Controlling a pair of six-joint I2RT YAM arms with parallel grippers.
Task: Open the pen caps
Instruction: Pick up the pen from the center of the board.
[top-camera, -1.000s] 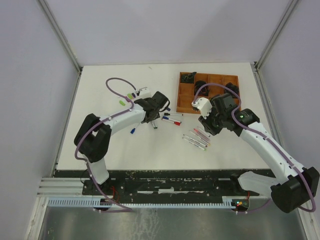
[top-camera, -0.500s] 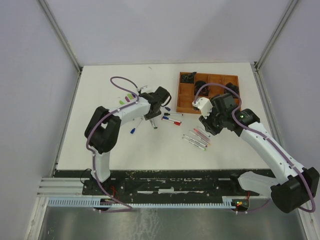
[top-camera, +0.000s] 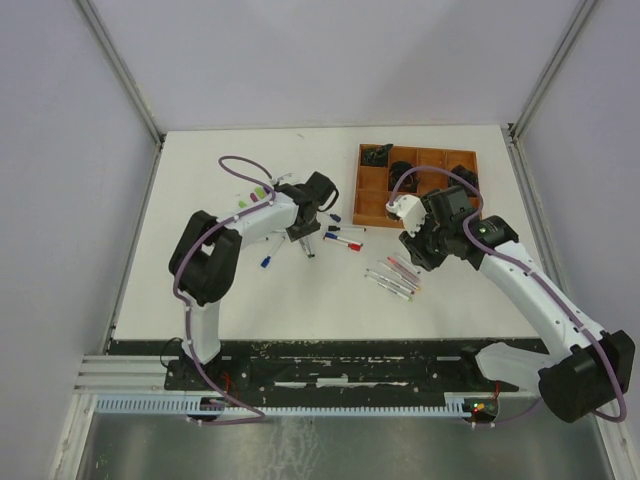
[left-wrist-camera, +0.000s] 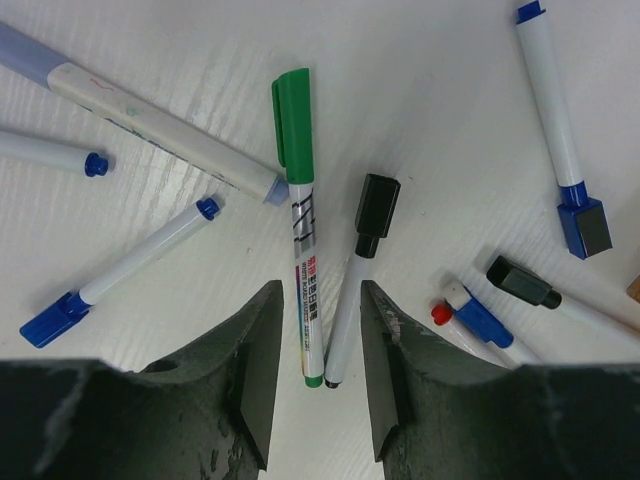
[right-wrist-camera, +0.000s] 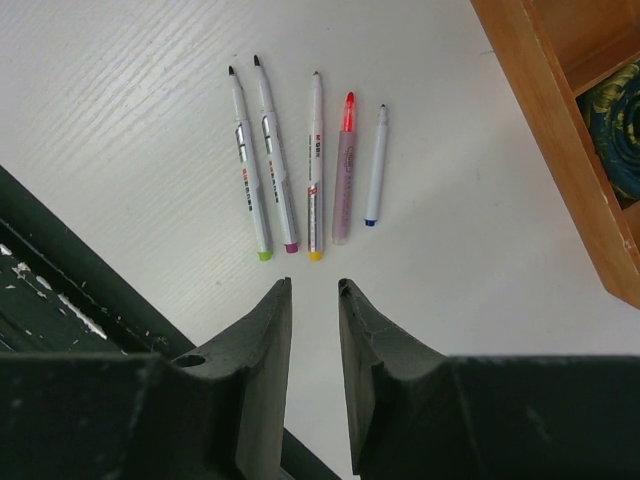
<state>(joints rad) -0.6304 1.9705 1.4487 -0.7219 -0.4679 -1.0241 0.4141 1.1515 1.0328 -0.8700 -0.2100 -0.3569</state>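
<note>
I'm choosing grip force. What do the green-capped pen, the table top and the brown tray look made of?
Green-capped pen: likely plastic, smooth, slightly glossy, with a moulded cap clip. Table top: white, matte, with fine grain-like lines; perhaps laminate or painted board. Brown tray: looks like wood, matte, with faint grain along its wall.

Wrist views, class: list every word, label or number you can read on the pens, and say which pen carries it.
No text reads clearly enough to quote.
green-capped pen: red and black barrel print, too blurred.
lime-ended pen, purple-ended pen, yellow-ended pen: barrel print, too small.
</note>
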